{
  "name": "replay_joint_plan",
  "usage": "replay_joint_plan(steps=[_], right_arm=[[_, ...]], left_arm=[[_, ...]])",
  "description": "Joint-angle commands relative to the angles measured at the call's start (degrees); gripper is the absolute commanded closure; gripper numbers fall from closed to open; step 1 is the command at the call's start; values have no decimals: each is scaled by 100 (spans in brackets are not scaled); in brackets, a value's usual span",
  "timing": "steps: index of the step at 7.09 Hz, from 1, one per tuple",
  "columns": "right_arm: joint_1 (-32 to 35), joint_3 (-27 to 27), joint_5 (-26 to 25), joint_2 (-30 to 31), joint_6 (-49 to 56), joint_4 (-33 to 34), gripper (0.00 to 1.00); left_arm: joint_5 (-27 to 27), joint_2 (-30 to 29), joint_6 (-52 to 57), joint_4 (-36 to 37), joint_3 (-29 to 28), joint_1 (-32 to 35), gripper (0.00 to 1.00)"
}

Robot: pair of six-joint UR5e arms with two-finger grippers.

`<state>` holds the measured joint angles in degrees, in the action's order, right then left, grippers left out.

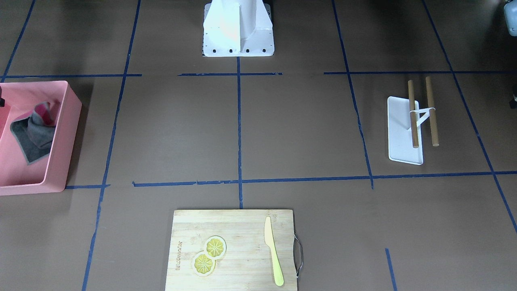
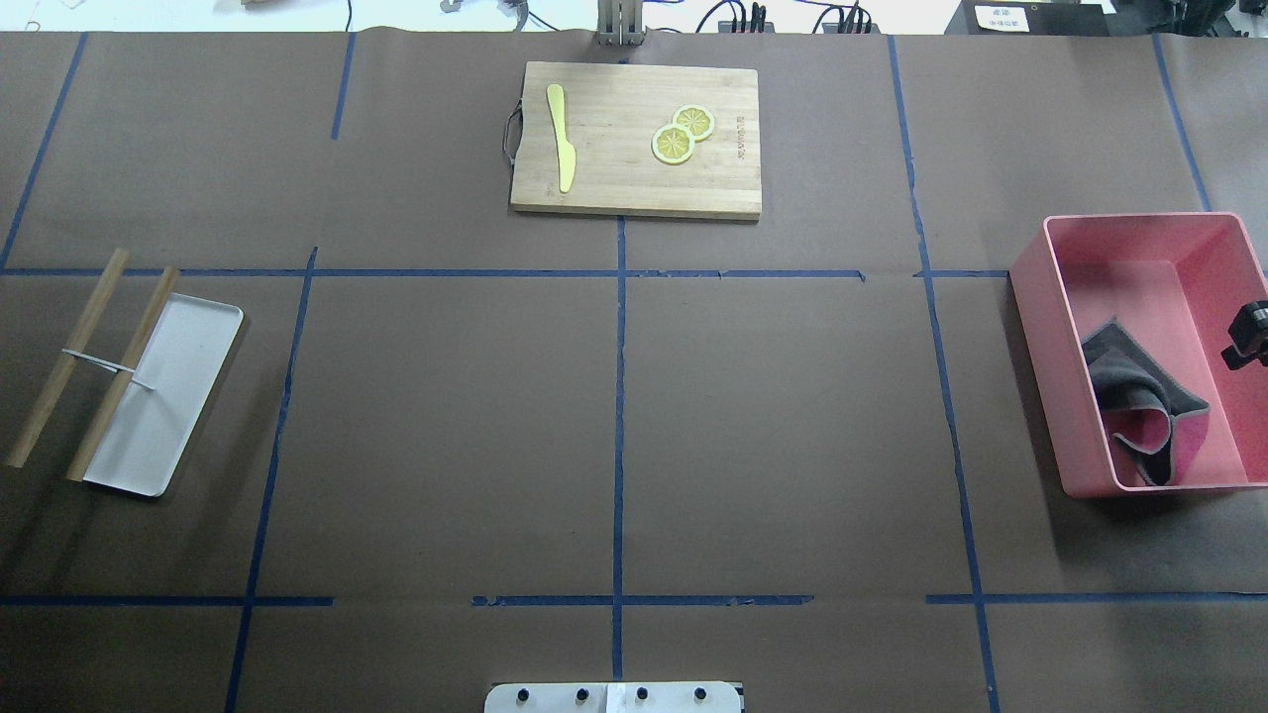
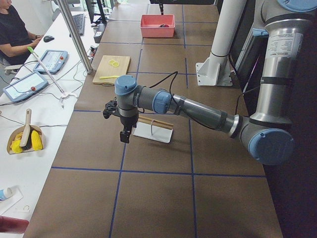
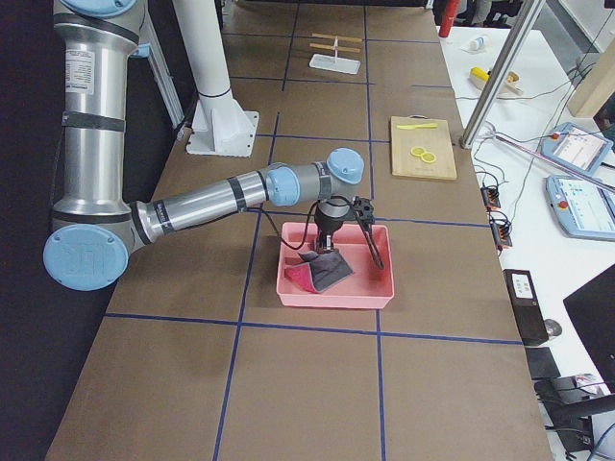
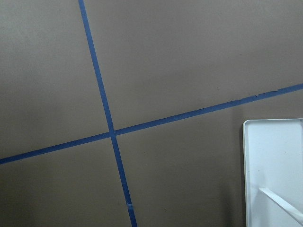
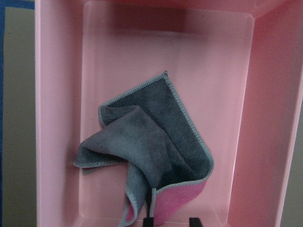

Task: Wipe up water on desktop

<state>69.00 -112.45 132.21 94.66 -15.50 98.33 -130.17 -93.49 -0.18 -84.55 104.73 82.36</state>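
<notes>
The desktop (image 2: 446,416) is a flat brown surface crossed by blue tape lines; I see no water on it. A grey cloth with a pink underside (image 2: 1139,406) lies crumpled in a pink bin (image 2: 1035,327) at the right. The right wrist view shows the cloth (image 6: 151,151) filling the bin's middle. My right gripper (image 6: 171,221) hangs above the bin, its two tips apart and empty, just over the cloth's pink corner. My left gripper (image 3: 124,135) hovers over the desktop beside a white tray (image 3: 153,133); it is wide open.
A wooden cutting board (image 2: 614,178) with a yellow knife (image 2: 562,139) and two lemon slices (image 2: 674,144) lies at the far middle edge. The white tray (image 2: 168,396) with two wooden rods is at the left. The robot base (image 1: 238,36) stands at the near middle edge.
</notes>
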Motion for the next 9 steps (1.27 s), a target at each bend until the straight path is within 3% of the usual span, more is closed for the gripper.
replay_joint_plan(steps=[1, 2, 5, 6, 9], right_arm=[[216, -83, 16, -87, 73, 28, 0], [628, -66, 16, -44, 204, 55, 0], [1648, 249, 33, 201, 2072, 326, 0], [1808, 294, 77, 350, 2373, 354, 0], [2187, 794, 51, 273, 2711, 301, 0]], left_arm=[[0, 67, 35, 0, -127, 0, 0], [-8, 59, 79, -96, -424, 0, 0], [-183, 59, 821, -71, -698, 358, 0], [-654, 41, 878, 173, -717, 456, 0], [-773, 67, 1317, 1351, -569, 790, 0]])
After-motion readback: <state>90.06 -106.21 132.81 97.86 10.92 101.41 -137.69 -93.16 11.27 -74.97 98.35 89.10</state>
